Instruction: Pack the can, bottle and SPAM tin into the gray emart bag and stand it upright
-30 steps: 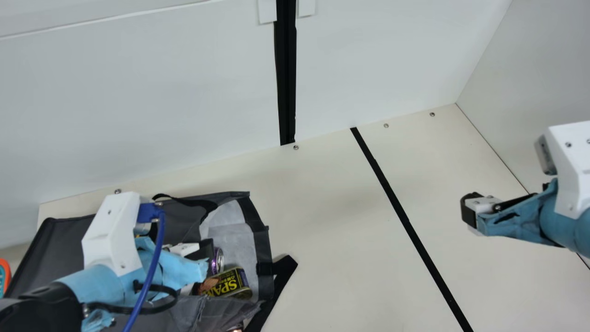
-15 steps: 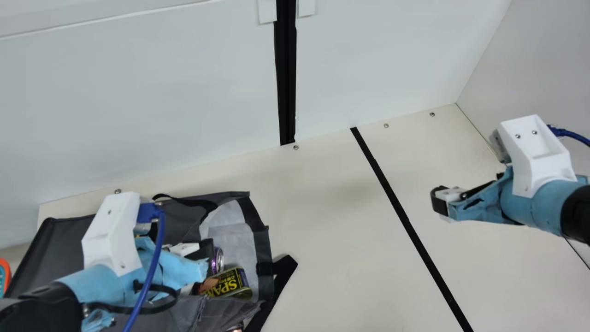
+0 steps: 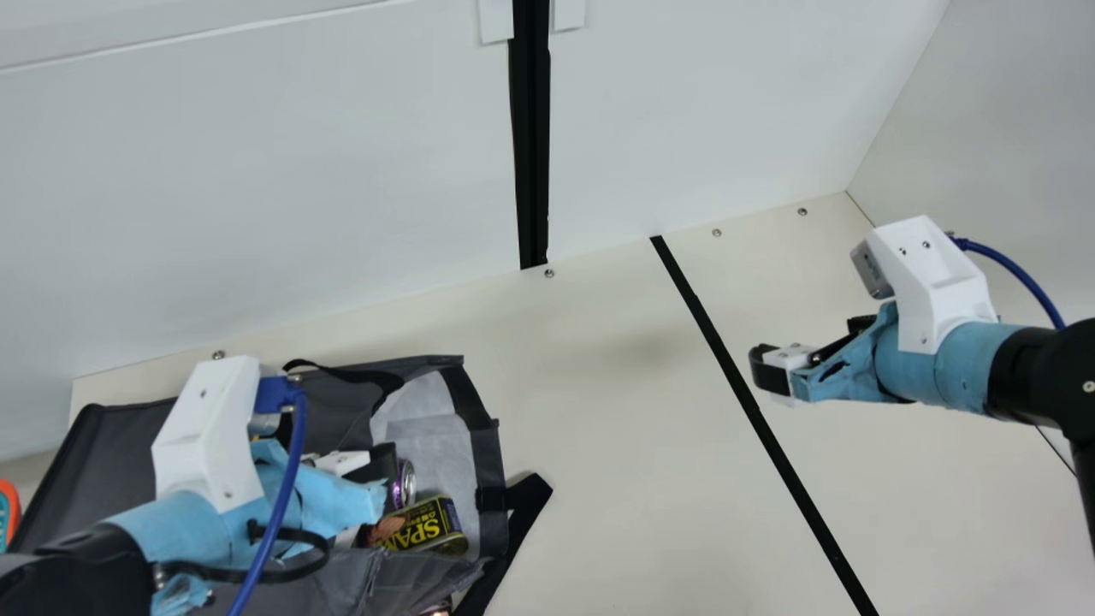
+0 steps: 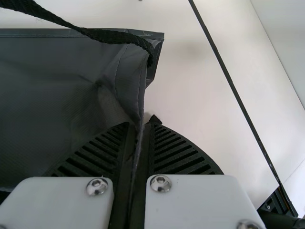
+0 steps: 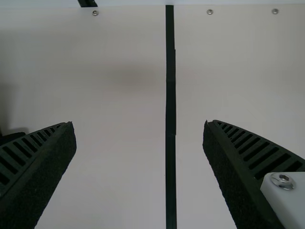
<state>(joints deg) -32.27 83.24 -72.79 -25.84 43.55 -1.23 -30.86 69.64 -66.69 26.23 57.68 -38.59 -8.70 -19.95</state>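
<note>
At the main view's lower left the gray bag (image 3: 111, 462) lies on its side, its mouth toward the table's middle. Inside the mouth lie the SPAM tin (image 3: 423, 526) and a purple can (image 3: 404, 484). My left gripper (image 3: 376, 466) is at the bag's mouth beside the can; in the left wrist view the left gripper (image 4: 138, 138) is shut on an edge of the bag (image 4: 52, 95). Right of the bag, over the table, my right gripper (image 3: 770, 372) hangs; in the right wrist view the right gripper (image 5: 139, 124) stands wide open, nothing between its fingers. I cannot make out the bottle.
A black strap (image 3: 522, 513) of the bag lies on the cream table (image 3: 616, 411). Black tape (image 3: 761, 419) crosses the table right of the bag. White walls rise behind and at right. An orange and teal object (image 3: 8, 511) shows at the left edge.
My right arm has moved left, toward the black tape line, in from the right edge. The left arm, the bag and the things in it have kept still.
</note>
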